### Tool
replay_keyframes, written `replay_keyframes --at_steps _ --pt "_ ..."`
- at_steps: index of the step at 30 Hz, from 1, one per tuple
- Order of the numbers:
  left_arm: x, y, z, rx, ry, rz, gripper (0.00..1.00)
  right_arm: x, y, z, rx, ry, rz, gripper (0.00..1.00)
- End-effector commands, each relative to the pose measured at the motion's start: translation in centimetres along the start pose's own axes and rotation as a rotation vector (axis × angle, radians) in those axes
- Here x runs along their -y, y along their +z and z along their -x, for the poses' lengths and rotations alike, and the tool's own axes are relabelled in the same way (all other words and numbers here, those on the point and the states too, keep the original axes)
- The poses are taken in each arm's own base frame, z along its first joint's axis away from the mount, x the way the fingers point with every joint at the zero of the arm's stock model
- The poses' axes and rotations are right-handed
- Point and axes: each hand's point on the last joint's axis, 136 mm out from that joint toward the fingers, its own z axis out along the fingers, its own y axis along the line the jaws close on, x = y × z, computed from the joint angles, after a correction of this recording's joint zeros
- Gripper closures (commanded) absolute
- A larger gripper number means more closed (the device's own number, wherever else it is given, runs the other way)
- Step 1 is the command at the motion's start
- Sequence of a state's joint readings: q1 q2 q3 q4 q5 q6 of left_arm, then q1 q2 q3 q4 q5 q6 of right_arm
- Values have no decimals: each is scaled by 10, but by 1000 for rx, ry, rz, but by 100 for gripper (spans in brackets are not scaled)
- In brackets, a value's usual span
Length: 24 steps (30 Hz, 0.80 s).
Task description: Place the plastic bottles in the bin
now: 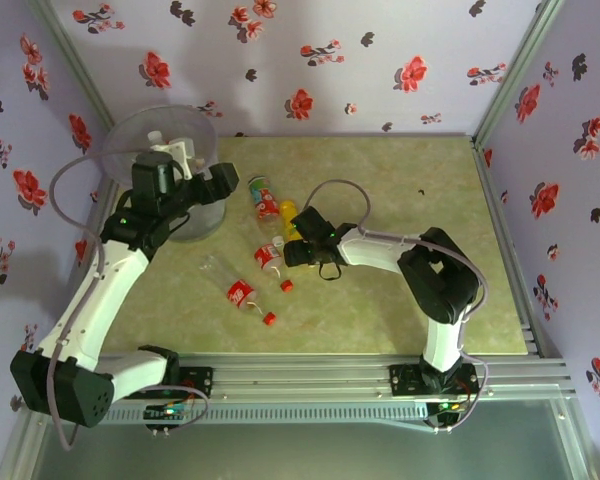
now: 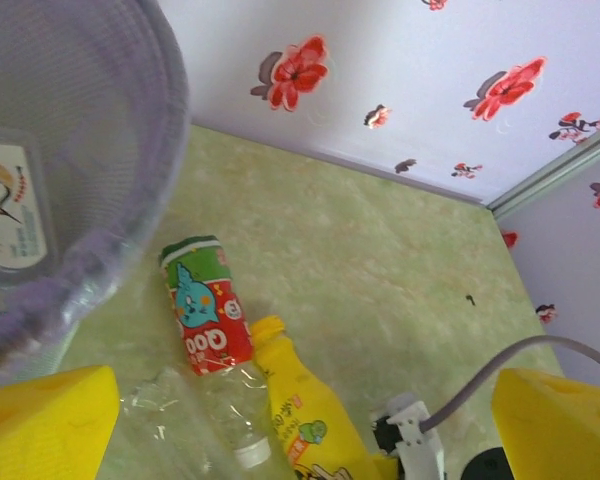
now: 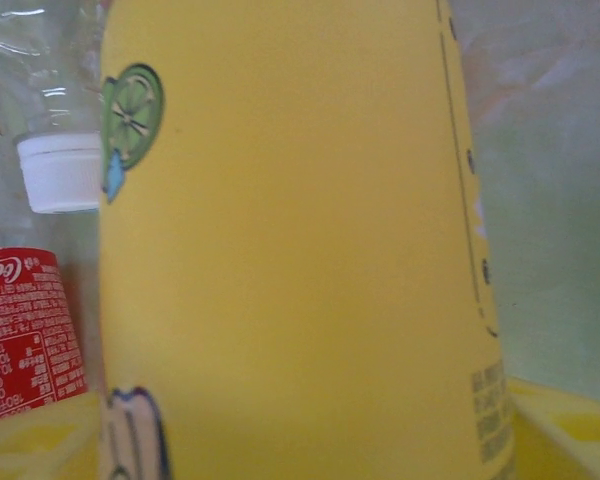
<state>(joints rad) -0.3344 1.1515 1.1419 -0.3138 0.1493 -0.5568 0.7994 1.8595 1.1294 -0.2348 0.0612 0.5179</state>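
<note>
Right gripper (image 1: 298,242) is straddling the yellow bottle (image 3: 300,240) mid-body (clenched or not, cannot tell); probably light, slick, crushable.

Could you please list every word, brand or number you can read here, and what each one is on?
"OOO": white letters on the red-and-green labelled bottle.
"Co": cut-off white script on the red label beside the yellow bottle.
Too blurred: fine print on that label and the yellow bottle; the bin sticker.
</note>
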Motion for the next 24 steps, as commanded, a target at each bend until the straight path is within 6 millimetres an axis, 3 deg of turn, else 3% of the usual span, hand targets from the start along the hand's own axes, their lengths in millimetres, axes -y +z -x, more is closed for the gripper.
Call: replay_keyframes --at_steps 1,6,11,14,18,24 --pt "6 2 1 45 -55 -29 4 -3 7 3 15 21 -7 23" --pt "12 10 -9 36 -76 -52 3 0 8 0 12 27 -6 31" --pt "24 13 -11 23 -51 -59 3 5 -4 6 43 27 1 39" --pt "31 17 -13 14 -40 -75 3 9 -15 13 71 42 11 48" --pt "41 25 -17 0 -37 -95 3 5 -32 22 103 39 57 51" --pt "66 40 -27 -28 -53 -147 2 -2 -76 37 214 3 179 56"
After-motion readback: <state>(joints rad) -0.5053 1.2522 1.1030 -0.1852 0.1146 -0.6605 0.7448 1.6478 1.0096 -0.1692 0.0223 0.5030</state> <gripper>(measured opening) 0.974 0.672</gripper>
